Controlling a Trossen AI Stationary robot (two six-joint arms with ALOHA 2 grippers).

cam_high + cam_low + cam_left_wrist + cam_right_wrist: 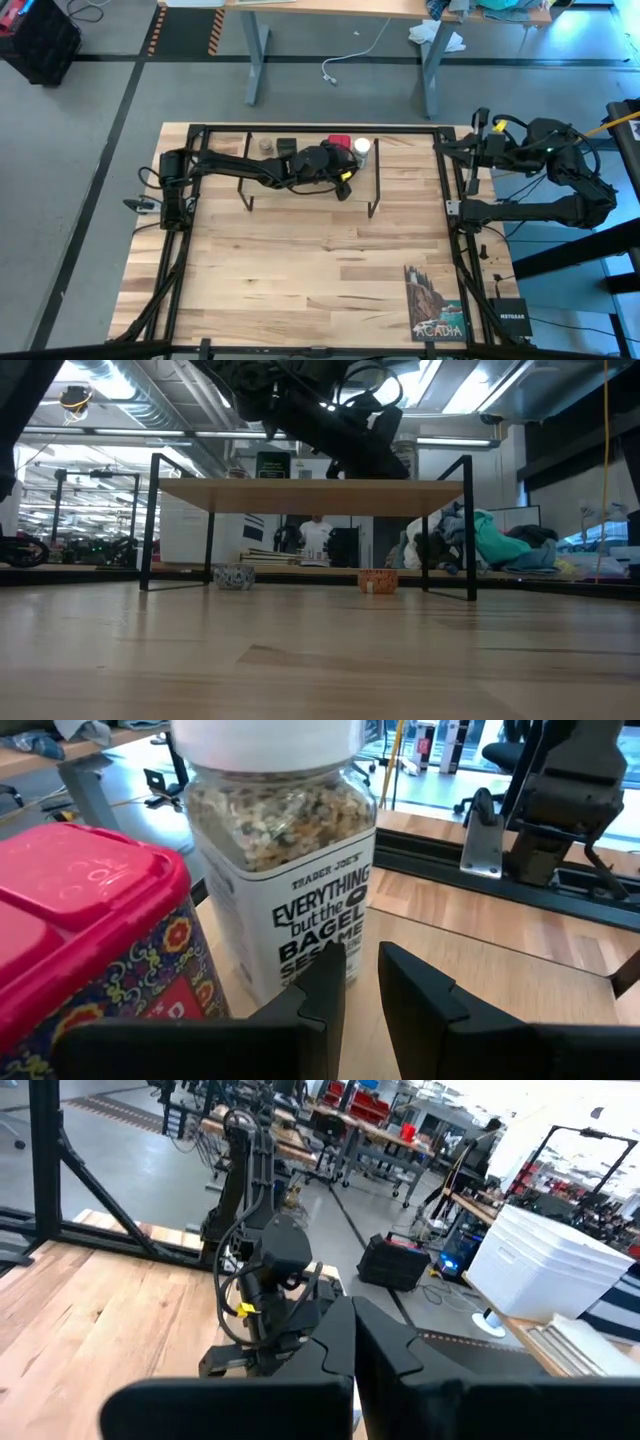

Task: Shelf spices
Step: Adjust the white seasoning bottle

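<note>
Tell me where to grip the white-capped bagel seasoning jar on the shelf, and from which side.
Probably grip the jar across its flat label sides, below the white cap, since the body is squarish and upright. Come from the open side facing the left gripper, whose fingers are slightly apart; the red tin crowds one flank, so avoid that side.

We see a red-lidded tin [95,920] with a multicoloured floral pattern, a clear jar [280,870] with white cap, speckled tan-and-black seeds and black lettering on white, and a pale wood worktop [300,260].
</note>
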